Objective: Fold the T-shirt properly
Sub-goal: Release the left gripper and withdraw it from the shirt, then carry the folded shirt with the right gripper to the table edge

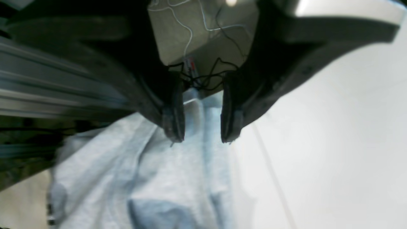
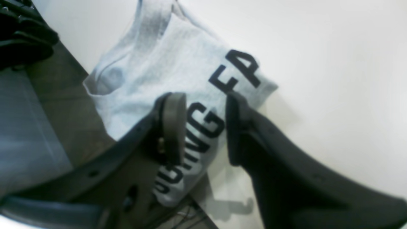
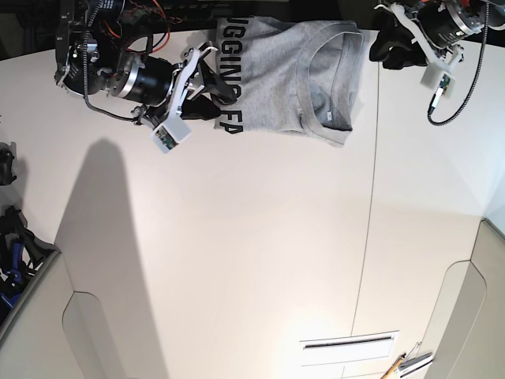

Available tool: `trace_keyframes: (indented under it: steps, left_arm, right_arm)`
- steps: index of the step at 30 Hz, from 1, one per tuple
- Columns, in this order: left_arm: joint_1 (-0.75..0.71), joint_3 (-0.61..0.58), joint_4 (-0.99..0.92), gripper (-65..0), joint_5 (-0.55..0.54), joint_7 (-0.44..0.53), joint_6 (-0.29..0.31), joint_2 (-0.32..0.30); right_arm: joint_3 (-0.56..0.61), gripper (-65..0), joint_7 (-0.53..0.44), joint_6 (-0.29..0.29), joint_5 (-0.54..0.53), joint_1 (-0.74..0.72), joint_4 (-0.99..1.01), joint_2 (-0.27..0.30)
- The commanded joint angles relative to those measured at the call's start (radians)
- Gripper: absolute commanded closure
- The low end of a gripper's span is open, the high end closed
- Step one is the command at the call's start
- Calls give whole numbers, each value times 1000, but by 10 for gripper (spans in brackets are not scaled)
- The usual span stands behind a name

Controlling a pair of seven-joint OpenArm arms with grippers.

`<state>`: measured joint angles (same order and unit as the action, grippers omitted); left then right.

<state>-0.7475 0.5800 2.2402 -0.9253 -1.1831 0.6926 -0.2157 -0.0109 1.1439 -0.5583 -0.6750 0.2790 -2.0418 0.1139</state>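
The heather-grey T-shirt [image 3: 292, 71] lies crumpled at the far edge of the white table [image 3: 237, 253], with black block letters on its left part and the ribbed neck toward the right. In the base view my right gripper [image 3: 211, 88] is at the shirt's lettered left edge. In the right wrist view it [image 2: 203, 97] is open, fingers astride the letters on the shirt [image 2: 165, 63] well above the cloth. My left gripper [image 3: 388, 46] is off the shirt's right edge. In the left wrist view it [image 1: 202, 138] is open and empty above plain grey cloth [image 1: 152, 178].
A seam [image 3: 371, 197] runs down the table on the right. The shirt hangs over the far table edge, where an aluminium rail [image 1: 47, 92] and loose cables [image 1: 203, 76] sit. A slot [image 3: 347, 343] and a pen [image 3: 398, 365] lie at the near right.
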Motion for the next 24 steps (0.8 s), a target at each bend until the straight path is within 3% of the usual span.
trace_keyframes:
  steps: [1, 3, 6, 11, 16, 24]
  left_arm:
    - [-6, 21, 18, -230, -16, 21, 6, -6]
    - [-6, 53, 18, -230, -17, 27, 6, -6]
    - [-6, 98, 19, -230, -21, 28, 6, -6]
    - [-6, 160, 19, -230, -21, 35, 6, -6]
    - [-6, 174, 18, -230, -21, 35, 6, -6]
    - [-6, 174, 18, -230, -21, 35, 6, 0]
  right_arm:
    - [0, -181, -25, -24, -50, -7, -16, 2]
    - [2, -17, -14, -44, -98, -7, -16, 2]
    - [30, 0, -10, -45, -145, -12, -16, 2]
    - [175, 0, 21, -57, -119, -72, -16, 3]
    - [393, 0, 12, -59, 150, -163, -16, 11]
    - [663, 0, -63, -58, 411, -226, -5, 123]
